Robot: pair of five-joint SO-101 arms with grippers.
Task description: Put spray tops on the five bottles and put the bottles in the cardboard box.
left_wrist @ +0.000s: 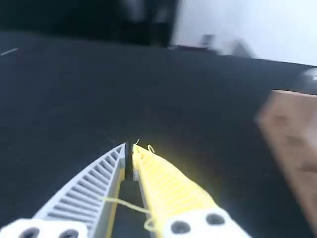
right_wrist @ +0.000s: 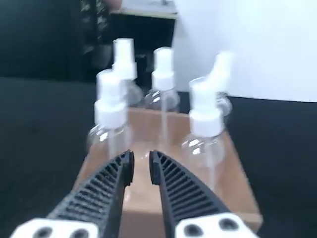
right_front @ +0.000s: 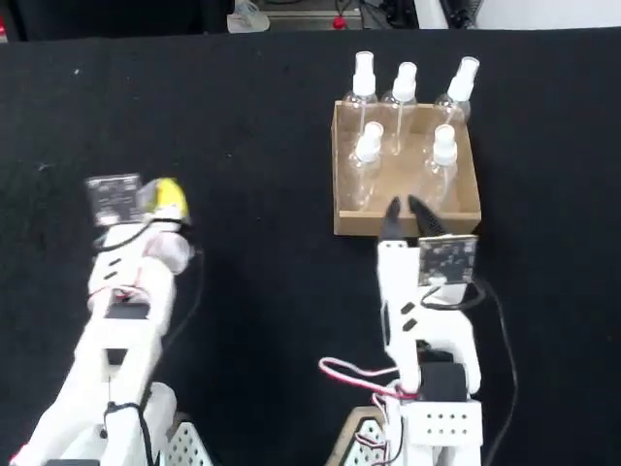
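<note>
**Five capped bottles stand in the box**

Nearest, the left gripper (left_wrist: 130, 147) has its jaws pressed together on nothing, over the black table (right_front: 243, 146) and well apart from the work. The right gripper (right_front: 407, 208) hovers at the near wall of the cardboard box (right_front: 354, 223), jaws slightly apart and empty. Beyond it, five bottles (right_front: 444, 160) stand upright inside the box, each wearing a spray top (right_front: 405, 80). The task looks finished. The next move calls only for drawing the right arm clear without nudging the box.

place: robotics lab bench | signs: black-covered table (right_front: 243, 146); loose red-white cable (right_front: 354, 371); bare white wall (right_wrist: 257, 44)
</note>
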